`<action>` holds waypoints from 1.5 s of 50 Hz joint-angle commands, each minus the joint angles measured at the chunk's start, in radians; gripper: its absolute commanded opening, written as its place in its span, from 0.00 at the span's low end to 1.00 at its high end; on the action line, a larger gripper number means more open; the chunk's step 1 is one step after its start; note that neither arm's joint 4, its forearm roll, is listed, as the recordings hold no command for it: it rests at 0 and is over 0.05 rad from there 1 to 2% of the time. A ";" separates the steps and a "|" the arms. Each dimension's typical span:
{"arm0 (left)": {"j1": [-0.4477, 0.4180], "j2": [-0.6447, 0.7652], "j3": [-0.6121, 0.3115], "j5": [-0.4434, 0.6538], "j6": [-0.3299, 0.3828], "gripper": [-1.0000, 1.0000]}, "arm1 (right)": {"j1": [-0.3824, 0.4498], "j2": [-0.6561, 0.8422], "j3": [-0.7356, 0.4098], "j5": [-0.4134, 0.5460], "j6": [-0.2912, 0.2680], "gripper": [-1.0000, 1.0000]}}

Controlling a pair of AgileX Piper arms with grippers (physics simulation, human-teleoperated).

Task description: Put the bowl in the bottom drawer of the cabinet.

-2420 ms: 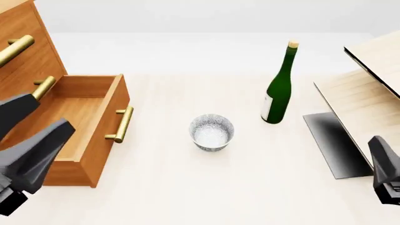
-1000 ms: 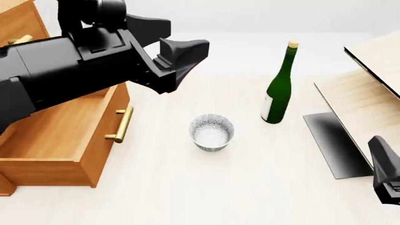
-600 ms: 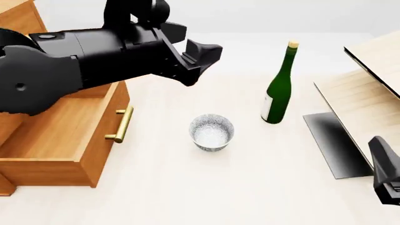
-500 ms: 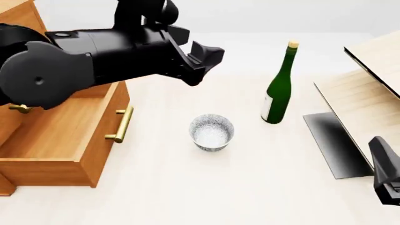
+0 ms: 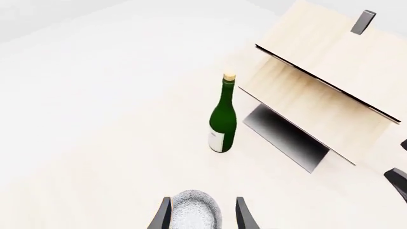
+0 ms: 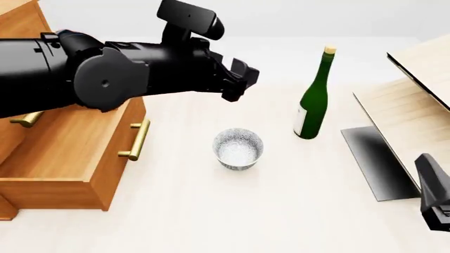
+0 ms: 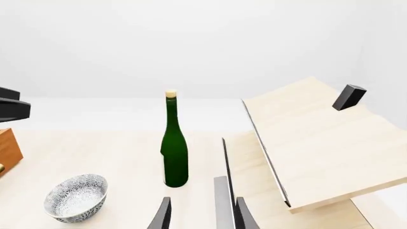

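Note:
The speckled white bowl (image 6: 238, 149) stands upright on the table, to the right of the cabinet (image 6: 21, 37). The bottom drawer (image 6: 70, 158) is pulled out, and its brass handle (image 6: 137, 139) faces the bowl. My left gripper (image 6: 241, 84) hangs open in the air above and behind the bowl. In the left wrist view the bowl (image 5: 194, 212) shows between the gripper's fingers (image 5: 164, 215), well below them. My right gripper (image 6: 432, 196) rests open at the table's near right, far from the bowl (image 7: 76, 197).
A green bottle (image 6: 314, 100) with a cork stands upright just right of and behind the bowl. Pale light-wood furniture (image 6: 414, 100) with a dark panel (image 6: 376, 161) fills the right side. The left arm's black body covers part of the cabinet front.
My left arm has swung from beside the open drawer up and to the right, and its gripper is now over the table behind the bowl. The bowl, bottle and right arm have stayed put.

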 commanded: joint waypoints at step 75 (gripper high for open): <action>0.007 0.350 -0.098 0.041 -0.136 1.00 | 0.000 0.019 0.000 -0.019 0.000 1.00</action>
